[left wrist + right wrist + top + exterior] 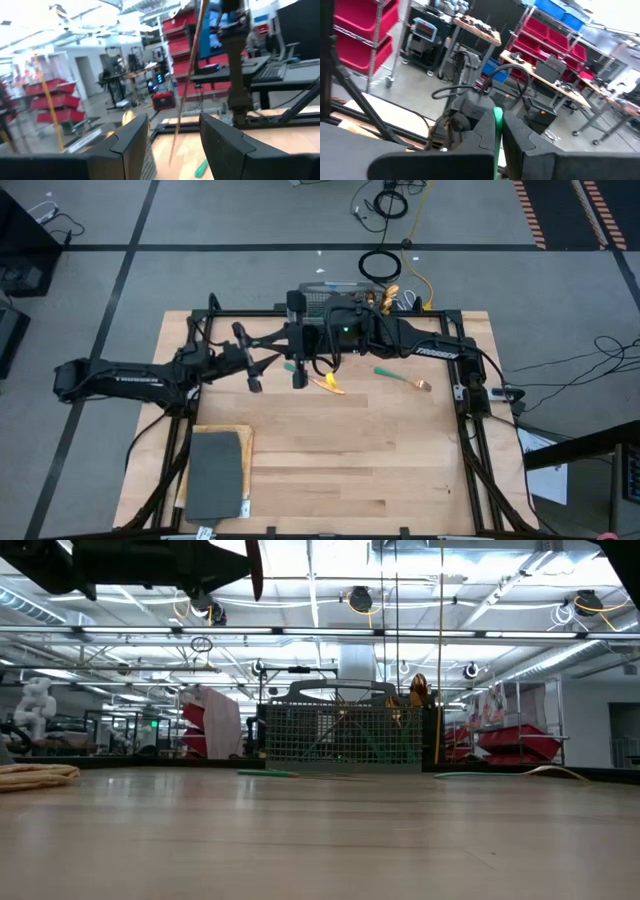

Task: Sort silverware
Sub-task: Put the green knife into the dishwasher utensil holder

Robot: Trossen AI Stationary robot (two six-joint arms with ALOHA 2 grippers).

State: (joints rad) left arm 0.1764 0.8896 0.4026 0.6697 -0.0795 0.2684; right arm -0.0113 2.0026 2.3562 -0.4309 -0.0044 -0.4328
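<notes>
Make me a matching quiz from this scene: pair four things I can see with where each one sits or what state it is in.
Things:
1. left gripper
2. right gripper
3. mesh caddy
4. dark grey mat

Places or states:
A. shut on a teal-handled piece
B. lying flat on the left arm's side of the table, at the edge opposite the caddy
C. open
D. standing at the middle of the table's far edge

Pairs: 1-C, 2-A, 3-D, 4-B
</notes>
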